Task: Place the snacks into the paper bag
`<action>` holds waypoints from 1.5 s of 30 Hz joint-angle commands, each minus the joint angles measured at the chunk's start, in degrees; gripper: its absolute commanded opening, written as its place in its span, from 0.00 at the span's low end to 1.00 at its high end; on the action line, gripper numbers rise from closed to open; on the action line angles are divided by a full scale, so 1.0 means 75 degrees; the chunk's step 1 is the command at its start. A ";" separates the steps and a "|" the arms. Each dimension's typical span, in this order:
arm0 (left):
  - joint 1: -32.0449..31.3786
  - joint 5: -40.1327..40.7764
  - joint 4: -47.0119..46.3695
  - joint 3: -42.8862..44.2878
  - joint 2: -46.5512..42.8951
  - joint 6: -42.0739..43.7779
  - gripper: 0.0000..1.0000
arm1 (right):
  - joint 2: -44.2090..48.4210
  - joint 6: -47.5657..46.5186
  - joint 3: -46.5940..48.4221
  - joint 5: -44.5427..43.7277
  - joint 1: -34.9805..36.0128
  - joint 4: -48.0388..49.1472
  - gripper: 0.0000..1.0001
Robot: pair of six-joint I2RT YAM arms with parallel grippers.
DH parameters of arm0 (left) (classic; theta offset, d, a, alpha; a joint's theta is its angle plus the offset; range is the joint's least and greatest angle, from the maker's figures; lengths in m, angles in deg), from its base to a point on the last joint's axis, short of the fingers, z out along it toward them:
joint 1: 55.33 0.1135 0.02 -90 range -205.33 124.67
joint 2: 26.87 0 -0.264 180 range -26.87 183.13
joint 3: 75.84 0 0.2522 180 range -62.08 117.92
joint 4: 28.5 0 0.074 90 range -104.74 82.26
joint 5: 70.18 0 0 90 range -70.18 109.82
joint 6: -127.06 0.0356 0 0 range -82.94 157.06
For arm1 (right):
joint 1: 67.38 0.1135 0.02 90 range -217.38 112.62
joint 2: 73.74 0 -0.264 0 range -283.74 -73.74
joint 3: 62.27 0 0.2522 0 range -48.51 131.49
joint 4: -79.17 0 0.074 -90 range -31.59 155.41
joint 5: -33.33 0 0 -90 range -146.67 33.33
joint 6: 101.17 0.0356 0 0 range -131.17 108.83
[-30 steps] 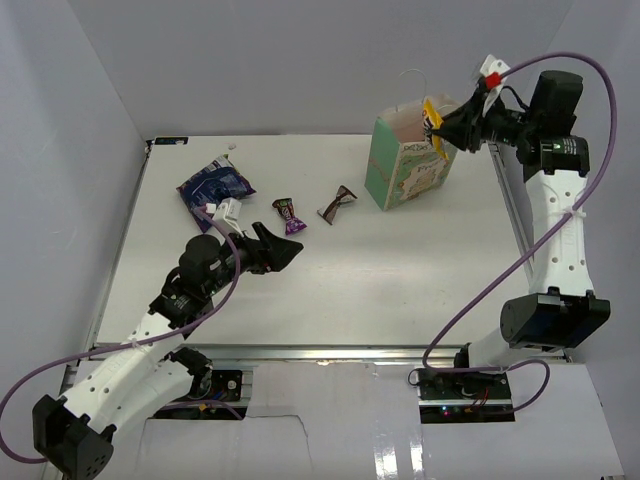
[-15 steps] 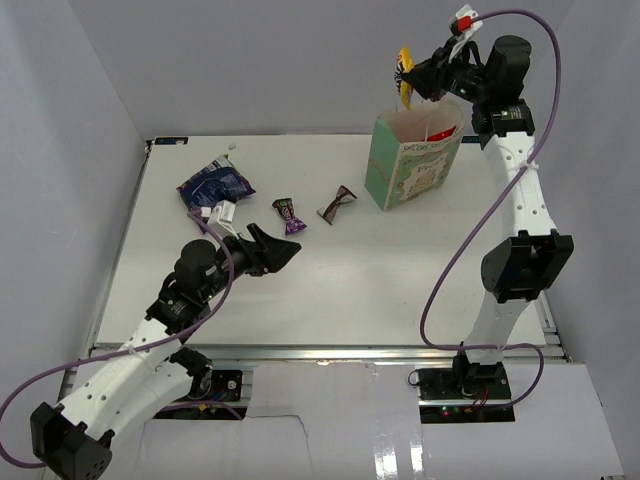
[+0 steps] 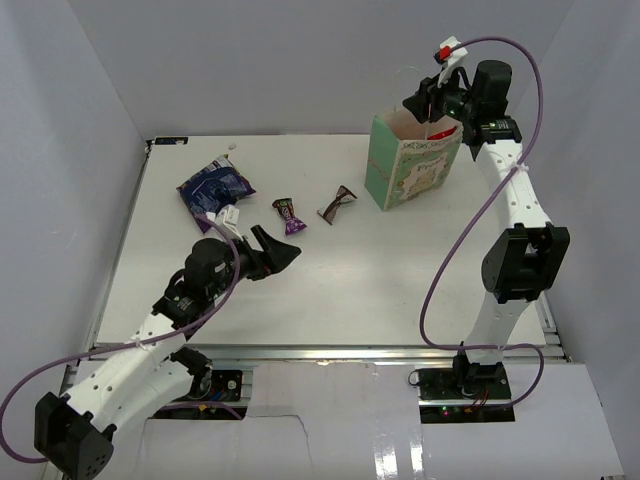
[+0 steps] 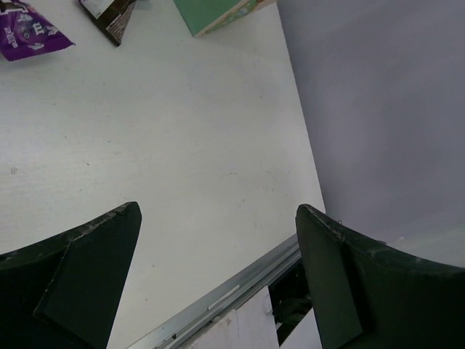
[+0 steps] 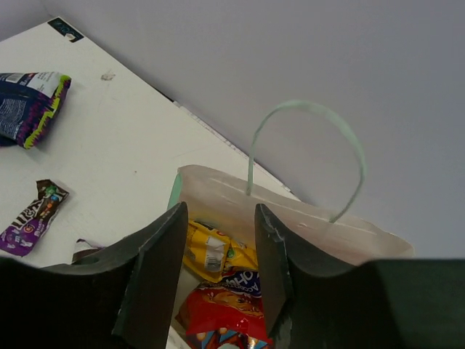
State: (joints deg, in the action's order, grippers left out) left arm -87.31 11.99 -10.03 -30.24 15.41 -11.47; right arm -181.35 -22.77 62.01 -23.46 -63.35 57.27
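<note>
The paper bag (image 3: 410, 172) is stood upright toward 1 o'clock on the worktop (image 3: 400, 270). It is mint-green on its sides, with a cream decorated front panel and a pale looped handle (image 5: 305, 109) raised above its open mouth. In the right wrist view, a yellow packet (image 5: 218, 251) is seen inside it, laid partly on a glossy red bag (image 5: 225, 305). A strip of red is also seen at the mouth in the top view.

The right pincer (image 3: 418, 104) is held just above the bag's mouth. Its fingers (image 5: 156, 276) are parted and nothing is clamped between them.

Three snacks are left outside on the worktop. A crinkled dark-blue bag (image 3: 213, 185) is laid toward 10 o'clock, well apart from the paper bag. A small purple candy (image 3: 289, 215) and a small brown candy (image 3: 337, 205) are laid near each other between the blue bag and the paper bag, toward 12 o'clock of centre. The brown one is the nearer to the paper bag.

The left pincer (image 3: 278, 252) is held well above the worktop at about 9 o'clock of centre, near the purple candy at its 12 o'clock. Its fingers (image 4: 87, 269) are spread wide and nothing is held.
</note>
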 commanded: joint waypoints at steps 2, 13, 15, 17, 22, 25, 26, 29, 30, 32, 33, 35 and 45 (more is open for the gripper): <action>0.0023 0.0107 0.0180 0.0466 0.0478 0.0049 0.98 | 0.0614 -0.0153 0.0076 0.0001 -0.0045 0.0301 0.49; 0.1052 0.0639 0.1480 0.2480 0.3909 0.0307 0.97 | 0.1784 -0.4445 0.0434 0.2791 0.0119 -0.5379 0.79; 0.1357 0.0296 0.1575 0.2902 0.5101 0.0517 0.94 | 0.2368 -0.5293 -0.0167 0.2557 0.0130 -0.6141 0.80; 0.1522 0.0353 0.1703 0.3744 0.5831 0.0937 0.94 | 0.2780 -0.6230 -0.0799 0.2346 0.0107 -0.7255 0.83; 0.1581 0.0657 0.2452 0.5760 0.8266 0.1525 0.89 | 0.4479 -0.7923 -0.3728 0.2240 0.0119 -0.7821 0.81; 0.1581 0.0764 0.2945 0.6898 0.9218 0.1654 0.85 | 0.4914 -0.7794 -0.4887 0.2228 0.0095 -0.7645 0.80; 0.1581 0.0798 0.3004 0.7213 0.9361 0.1690 0.85 | 0.4984 -0.7759 -0.5113 0.2240 0.0072 -0.7610 0.79; 0.1581 0.0927 0.3330 0.7764 0.9852 0.1725 0.84 | 0.4997 -0.7583 -0.5758 0.2333 0.0002 -0.7470 0.78; 0.1581 0.1252 0.3472 0.7918 0.9982 0.1725 0.83 | 0.4985 -0.7513 -0.5864 0.2392 -0.0010 -0.7330 0.78; 0.1581 0.1337 0.3870 0.8176 1.0334 0.1737 0.80 | 0.4950 -0.7302 -0.5982 0.2439 -0.0034 -0.7200 0.78; 0.1581 0.1280 0.3907 0.8270 1.0393 0.1737 0.79 | 0.4927 -0.7267 -0.5982 0.2474 -0.0034 -0.7130 0.78; 0.1581 0.1221 0.3931 0.8248 1.0510 0.1748 0.76 | 0.4857 -0.7185 -0.5970 0.2497 -0.0045 -0.7059 0.78; 0.1581 0.1056 0.3861 0.8084 1.0523 0.1947 0.48 | 0.4704 -0.6857 -0.5830 0.2755 -0.0045 -0.6766 0.76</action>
State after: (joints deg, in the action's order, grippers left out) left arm -75.36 19.81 18.27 30.13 95.50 1.71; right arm -145.92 -75.60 17.03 -5.45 -63.31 5.25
